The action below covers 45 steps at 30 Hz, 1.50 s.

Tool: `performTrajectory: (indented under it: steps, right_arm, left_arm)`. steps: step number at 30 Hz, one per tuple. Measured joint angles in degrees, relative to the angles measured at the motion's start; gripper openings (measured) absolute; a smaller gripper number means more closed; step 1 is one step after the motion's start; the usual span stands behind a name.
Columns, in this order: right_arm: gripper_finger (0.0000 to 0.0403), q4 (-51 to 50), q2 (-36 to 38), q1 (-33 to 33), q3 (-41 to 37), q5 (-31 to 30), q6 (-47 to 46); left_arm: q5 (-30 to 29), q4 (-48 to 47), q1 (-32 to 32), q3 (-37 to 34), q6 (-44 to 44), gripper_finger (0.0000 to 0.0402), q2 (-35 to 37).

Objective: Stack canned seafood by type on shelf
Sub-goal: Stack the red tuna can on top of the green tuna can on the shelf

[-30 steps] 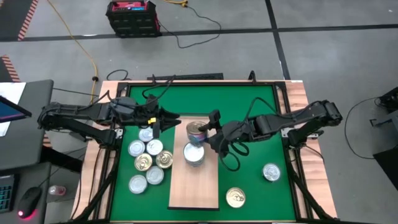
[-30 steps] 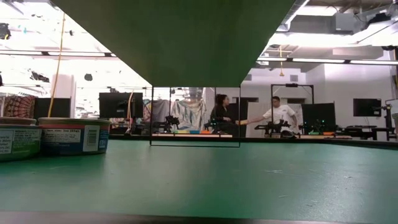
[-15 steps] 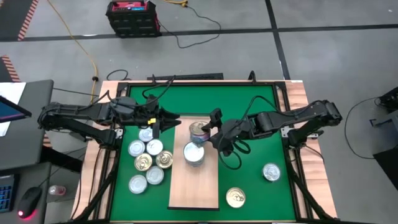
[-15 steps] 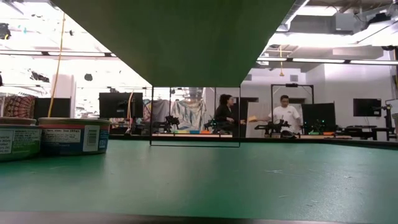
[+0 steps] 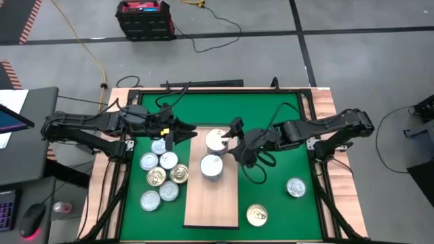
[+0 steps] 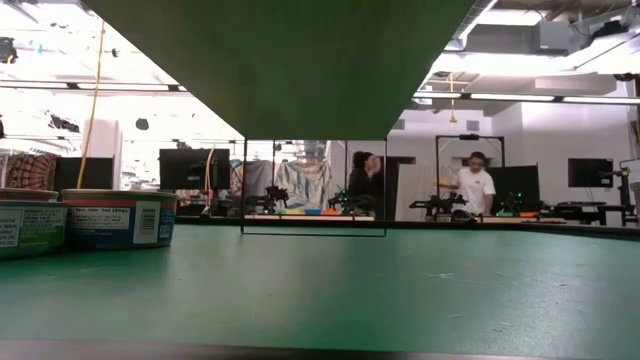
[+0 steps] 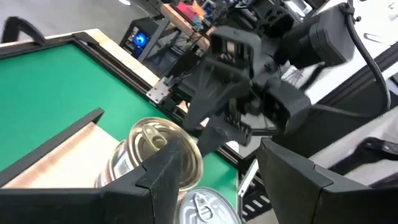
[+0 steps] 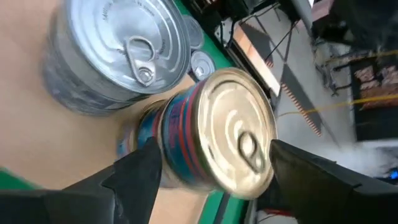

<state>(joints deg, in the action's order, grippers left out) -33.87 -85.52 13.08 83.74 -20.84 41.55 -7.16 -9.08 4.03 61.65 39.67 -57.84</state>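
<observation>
Your right gripper (image 5: 232, 141) sits over the far end of the shelf (image 5: 212, 203). Its fingers (image 8: 134, 180) are spread wide on either side of a gold-topped can (image 8: 214, 134), which sits between them on top of another can; you cannot tell from the wrist view whether the pads touch its wall. Just beside it stands a silver-topped stack (image 8: 118, 53), nearer the shelf's middle. From above, the gold-topped can (image 5: 216, 140) is at the shelf's far end and the silver one (image 5: 211, 166) just in front of it.

Your left gripper (image 5: 184, 130) waits at the shelf's far left corner, fingers (image 7: 158, 180) parted and empty, above a cluster of loose cans (image 5: 161, 177) on the green mat (image 5: 285, 217). Two more cans (image 5: 296, 187) lie right of the shelf.
</observation>
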Motion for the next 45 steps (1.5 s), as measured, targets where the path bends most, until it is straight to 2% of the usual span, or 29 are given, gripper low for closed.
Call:
performTrajectory:
  steps: [4,9,13,17,24,29,35,45]
  right_arm:
    - [0.0334,-5.0,3.3,0.9,0.9,2.4,-11.4]
    - [0.033,-17.0,6.9,-1.7,-1.0,13.8,-34.6]
    - [0.0321,-25.8,7.7,-4.2,-6.8,25.6,-44.5]
    - [0.0308,-28.8,7.8,-4.3,-16.2,37.1,-47.8]
    - [0.0287,-30.6,8.0,-1.6,-32.0,49.2,-44.0]
    - [0.0276,-34.0,8.0,-1.7,-37.8,50.4,-38.6]
    - [0.0251,-29.8,8.0,-3.0,-40.9,49.4,-36.7]
    - [0.016,-26.6,8.0,-7.4,-40.9,47.7,-36.4]
  left_arm:
    - [0.6,0.1,0.0,0.0,-0.1,0.0199,1.2]
    - [0.0,-0.2,0.0,0.0,-1.5,0.0199,3.4]
    - [-1.7,-0.5,0.0,0.0,-2.7,0.0199,4.5]
    - [-2.6,-0.5,0.0,0.0,-4.1,0.0199,4.8]
    - [-5.6,-0.7,0.0,0.0,-5.9,0.0199,4.8]
    - [-8.9,-0.7,0.0,0.0,-5.9,0.0199,4.8]
    - [-11.6,-1.0,0.0,0.0,-6.9,0.0199,4.5]
    - [-11.7,-1.8,0.0,0.0,-7.8,0.0199,4.6]
